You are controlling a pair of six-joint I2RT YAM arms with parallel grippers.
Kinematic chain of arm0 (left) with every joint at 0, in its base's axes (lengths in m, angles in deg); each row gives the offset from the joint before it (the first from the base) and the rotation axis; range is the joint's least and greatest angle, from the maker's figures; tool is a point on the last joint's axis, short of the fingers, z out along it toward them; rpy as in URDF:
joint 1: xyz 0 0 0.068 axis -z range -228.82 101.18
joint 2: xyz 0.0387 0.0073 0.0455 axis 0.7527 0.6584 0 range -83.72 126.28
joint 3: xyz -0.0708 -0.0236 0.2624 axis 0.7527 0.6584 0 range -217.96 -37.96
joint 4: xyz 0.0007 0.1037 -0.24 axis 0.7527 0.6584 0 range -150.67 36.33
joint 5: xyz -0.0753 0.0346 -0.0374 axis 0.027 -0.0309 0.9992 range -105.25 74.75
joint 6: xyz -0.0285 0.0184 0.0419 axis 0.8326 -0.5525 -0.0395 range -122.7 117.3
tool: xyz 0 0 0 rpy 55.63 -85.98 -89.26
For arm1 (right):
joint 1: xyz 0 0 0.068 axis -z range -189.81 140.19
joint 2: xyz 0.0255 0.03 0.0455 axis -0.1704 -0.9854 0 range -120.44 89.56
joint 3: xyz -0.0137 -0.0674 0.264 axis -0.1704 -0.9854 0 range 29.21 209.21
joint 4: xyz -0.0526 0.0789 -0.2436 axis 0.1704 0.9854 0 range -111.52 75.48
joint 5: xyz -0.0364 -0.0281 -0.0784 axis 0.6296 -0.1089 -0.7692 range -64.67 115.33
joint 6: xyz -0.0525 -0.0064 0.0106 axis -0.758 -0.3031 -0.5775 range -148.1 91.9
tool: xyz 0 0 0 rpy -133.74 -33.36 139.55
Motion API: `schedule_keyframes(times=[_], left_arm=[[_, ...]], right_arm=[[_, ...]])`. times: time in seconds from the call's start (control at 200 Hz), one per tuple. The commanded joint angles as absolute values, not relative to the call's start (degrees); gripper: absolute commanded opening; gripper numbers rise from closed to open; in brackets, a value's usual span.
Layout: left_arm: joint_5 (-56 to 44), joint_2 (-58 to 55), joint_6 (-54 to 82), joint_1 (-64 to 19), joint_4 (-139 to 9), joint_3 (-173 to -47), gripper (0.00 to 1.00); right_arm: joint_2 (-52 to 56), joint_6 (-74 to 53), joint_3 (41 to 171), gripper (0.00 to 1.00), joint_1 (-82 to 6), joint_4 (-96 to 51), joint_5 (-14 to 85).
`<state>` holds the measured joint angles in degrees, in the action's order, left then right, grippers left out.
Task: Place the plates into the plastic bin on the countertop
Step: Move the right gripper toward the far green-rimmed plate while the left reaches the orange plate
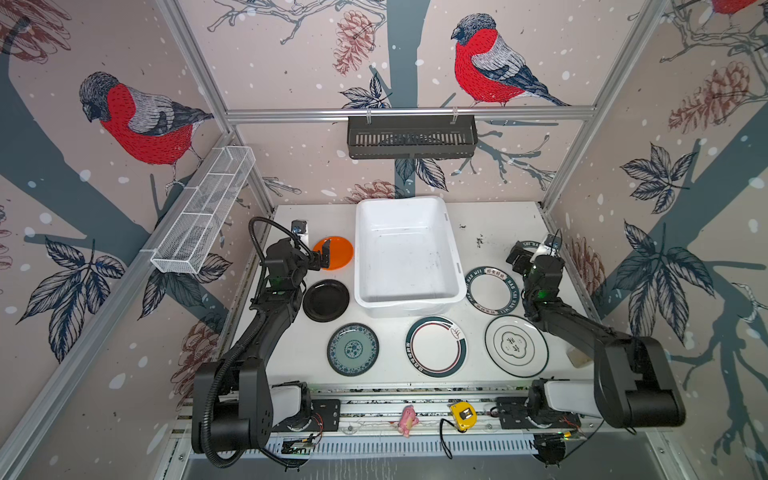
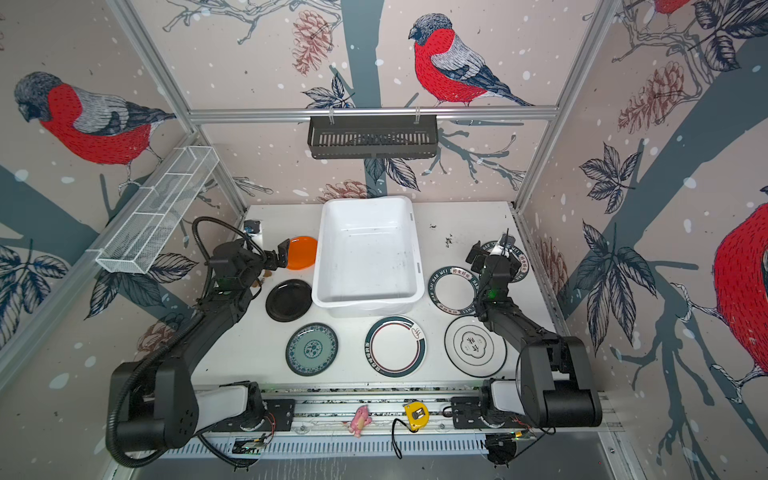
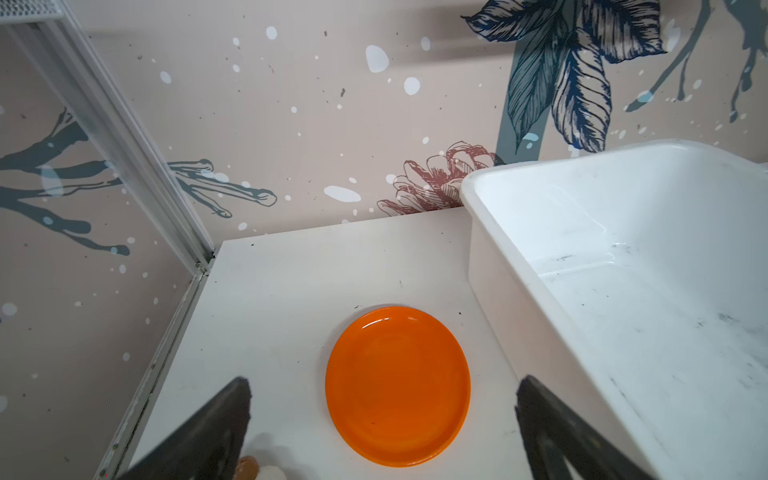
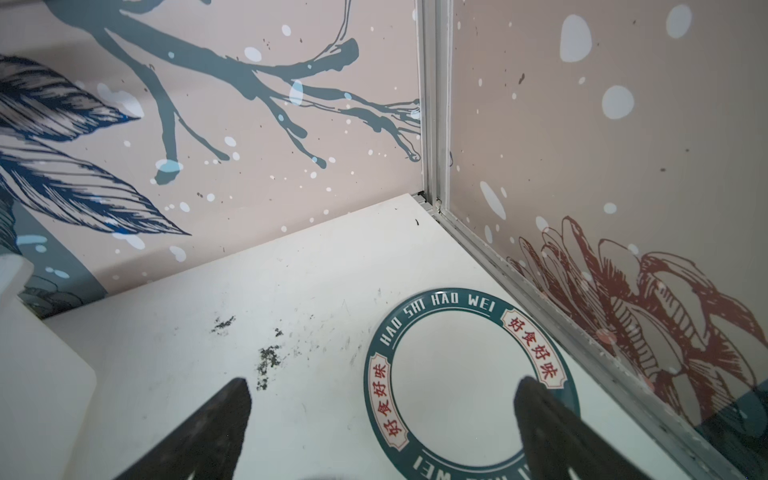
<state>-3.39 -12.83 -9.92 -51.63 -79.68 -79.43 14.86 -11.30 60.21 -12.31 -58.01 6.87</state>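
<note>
Here, orange plate (image 3: 397, 386) lies beside plastic bin (image 3: 498, 291).

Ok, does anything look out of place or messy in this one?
Nothing is tipped or broken. The only oddity is dark smudges on the countertop beside the plastic bin, whose floor is scuffed too.

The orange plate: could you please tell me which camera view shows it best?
The left wrist view: the orange plate lies whole and unobstructed beside the bin. In both top views it is small and the left gripper covers part of it. The right wrist view does not show it.
</note>
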Motion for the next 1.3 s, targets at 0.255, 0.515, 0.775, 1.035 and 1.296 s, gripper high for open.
schedule_keyframes(times=[0.255,0.515,0.775,1.035,1.296], left_arm=[[6.1,-12.9,-15.9,-50.6,-48.3,-99.4,0.98],[8.6,-11.0,-18.5,-48.6,-38.4,-107.5,0.97],[8.3,-10.7,-20.6,-47.3,-36.1,-108.6,0.96],[9.1,-11.2,-21.7,-47.0,-33.8,-109.8,0.93],[9.5,-12.7,-22.8,-46.7,-33.2,-108.4,0.93]], right_arm=[[17.5,6.7,71.7,0.98,-9.1,-27.6,15.2],[21.0,10.1,68.8,0.85,-3.4,-22.7,19.5],[24.9,11.3,62.8,0.77,3.0,-25.5,25.0],[26.4,11.9,60.5,0.77,7.4,-24.8,26.9],[27.9,12.5,58.6,0.76,10.2,-24.3,28.6]])
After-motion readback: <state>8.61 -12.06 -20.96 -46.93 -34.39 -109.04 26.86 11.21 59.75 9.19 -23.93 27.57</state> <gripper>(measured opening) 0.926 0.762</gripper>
